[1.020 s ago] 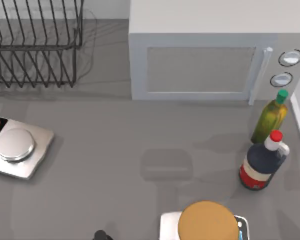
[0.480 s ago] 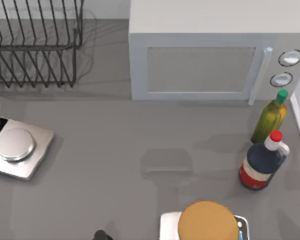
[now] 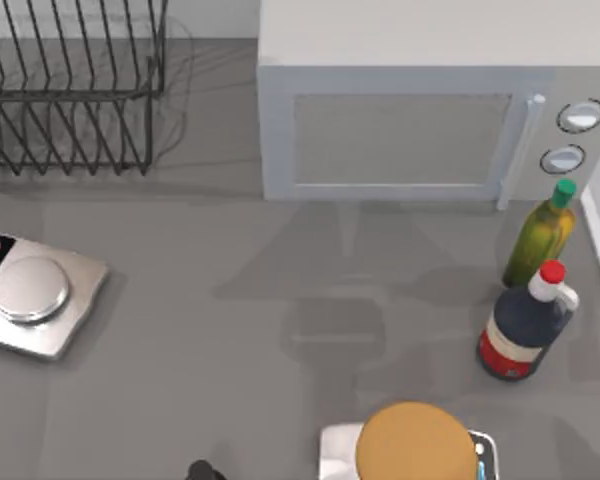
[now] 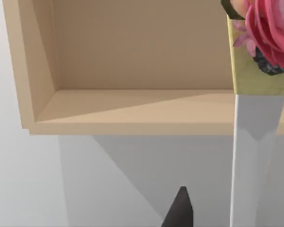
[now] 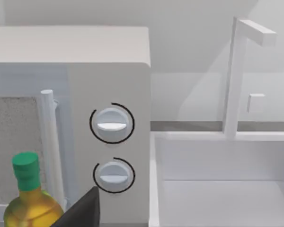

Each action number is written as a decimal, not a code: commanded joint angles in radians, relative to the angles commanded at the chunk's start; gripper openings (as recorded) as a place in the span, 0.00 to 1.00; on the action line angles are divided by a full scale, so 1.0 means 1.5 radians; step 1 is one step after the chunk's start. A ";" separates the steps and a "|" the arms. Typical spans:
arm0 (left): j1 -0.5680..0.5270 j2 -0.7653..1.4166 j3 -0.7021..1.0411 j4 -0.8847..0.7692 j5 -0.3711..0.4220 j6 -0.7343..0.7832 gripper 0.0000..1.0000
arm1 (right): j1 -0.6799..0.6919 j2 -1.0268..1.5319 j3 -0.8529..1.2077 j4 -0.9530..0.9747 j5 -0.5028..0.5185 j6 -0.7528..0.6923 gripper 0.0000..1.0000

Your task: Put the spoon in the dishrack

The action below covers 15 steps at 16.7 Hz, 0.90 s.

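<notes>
Still at the near edge, far from the rack's tines.
Left gripper (image 4: pixel 180 213) at lower centre, open or closed impossible to tell; white slim-handled spoon with pink-and-yellow knob (image 4: pixel 251 156) upright at right; dark wire dishrack (image 3: pixel 80 96) upper left; right gripper (image 5: pixel 83 213) idle.

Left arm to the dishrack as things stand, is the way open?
Probably yes. The dishrack stands far left, open on top. Between it and the left arm at the near edge lies only the low kitchen scale; the microwave stands to the right.
</notes>
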 joint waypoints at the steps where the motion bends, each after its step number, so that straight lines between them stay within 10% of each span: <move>1: -0.006 0.042 -0.011 0.056 -0.005 0.001 0.00 | 0.000 0.000 0.000 0.000 0.000 0.000 1.00; 7: -0.036 0.232 -0.074 0.313 -0.030 0.000 0.00 | 0.000 0.000 0.000 0.000 0.000 0.000 1.00; 15: -0.042 0.261 -0.087 0.351 -0.036 -0.002 0.08 | 0.000 0.000 0.000 0.000 0.000 0.000 1.00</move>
